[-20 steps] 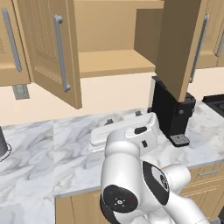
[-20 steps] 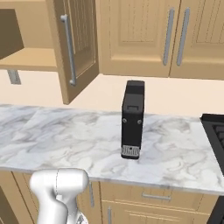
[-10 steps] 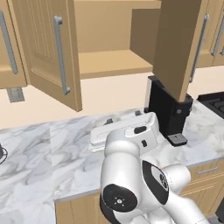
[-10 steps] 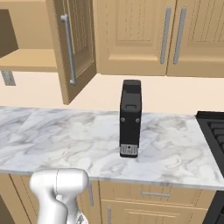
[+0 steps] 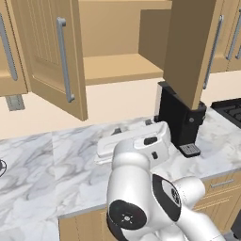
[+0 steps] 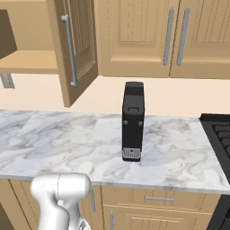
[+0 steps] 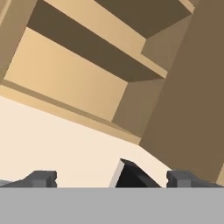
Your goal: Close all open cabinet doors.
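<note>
**Two doors open, gripper free below the shelf**

Hand view is aimed up into the open cabinet [image 7: 87, 83]: the shelf underside and interior are seen ahead and above, and the right door [image 7: 192, 100] is seen as a dark slab rising to the right of the gripper [image 7: 113, 177]. The fingertips [image 7: 41, 178] are spread wide apart, and nothing is held or touched between them.

From the left base view, both doors are swung out toward the robot. The left door [image 5: 52, 56] hangs at the left of the opening with its long grey handle [image 5: 64, 59] upright; the right door [image 5: 190, 47] stands almost edge-on, above the black coffee machine [image 5: 179, 117] on the counter [image 5: 56, 164]. The right door is also seen in the right base view [image 6: 74, 45] (handle side facing the camera).

The right door is judged the nearer of the two. Its long axis is vertical, so a sideways push on its outer face, well away from the hinge, is probably what is needed, with the coffee machine to be cleared on the way up.
</note>
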Tool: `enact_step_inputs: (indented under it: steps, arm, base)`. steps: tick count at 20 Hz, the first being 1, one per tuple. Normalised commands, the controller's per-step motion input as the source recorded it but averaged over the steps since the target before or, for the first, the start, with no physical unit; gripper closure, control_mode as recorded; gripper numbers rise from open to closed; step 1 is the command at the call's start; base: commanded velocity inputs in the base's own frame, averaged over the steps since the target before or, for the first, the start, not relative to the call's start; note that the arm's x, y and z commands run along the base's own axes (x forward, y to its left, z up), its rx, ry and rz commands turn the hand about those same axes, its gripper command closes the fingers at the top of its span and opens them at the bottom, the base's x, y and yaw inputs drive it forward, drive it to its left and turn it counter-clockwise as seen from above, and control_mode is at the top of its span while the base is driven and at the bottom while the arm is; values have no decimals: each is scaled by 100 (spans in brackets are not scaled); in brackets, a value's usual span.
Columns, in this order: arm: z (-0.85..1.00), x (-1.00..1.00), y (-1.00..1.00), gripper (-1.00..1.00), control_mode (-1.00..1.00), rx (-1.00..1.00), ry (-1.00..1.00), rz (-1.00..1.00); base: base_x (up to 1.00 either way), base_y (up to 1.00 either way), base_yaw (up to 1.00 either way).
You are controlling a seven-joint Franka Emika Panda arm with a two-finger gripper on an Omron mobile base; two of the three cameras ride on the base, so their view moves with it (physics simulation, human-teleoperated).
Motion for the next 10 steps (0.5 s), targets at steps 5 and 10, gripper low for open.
enact_step_inputs:
  steps: [5,10]
  arm:
    - [-20,-64,-39,-100,-100,0,-29,0]
    - [-20,-33,-77,-100,-100,4,-26,1]
  base:
    - [0,0,0]
    - [0,0,0]
